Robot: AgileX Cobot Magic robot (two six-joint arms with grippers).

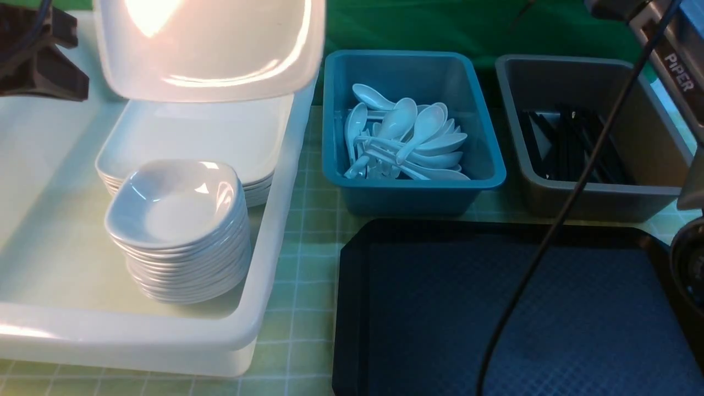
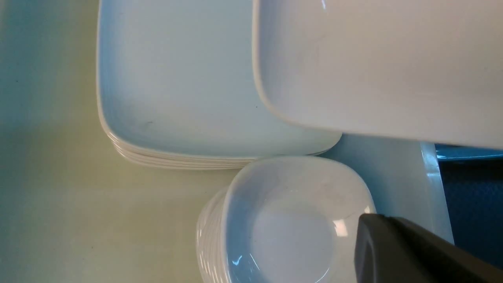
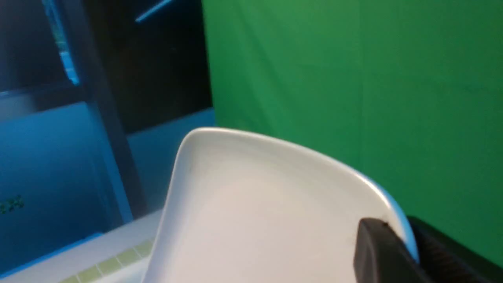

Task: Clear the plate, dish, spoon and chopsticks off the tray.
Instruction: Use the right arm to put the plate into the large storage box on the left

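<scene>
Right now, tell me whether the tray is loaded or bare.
Bare, as far as shown: only textured floor shows inside the tray; its near edge is cut off.

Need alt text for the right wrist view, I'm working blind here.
The black right gripper is shut on the rim of a large glossy white plate, held up before a green cloth backdrop; dark and blue shapes fill the background beside it.

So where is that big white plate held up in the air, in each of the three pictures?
Front view: top left, the plate, above the stacked plates.
Left wrist view: upper right corner, partly cut off.
Right wrist view: lower middle, its edge in the right end effector.
Shared landmark: the raised plate's rounded corner.
</scene>
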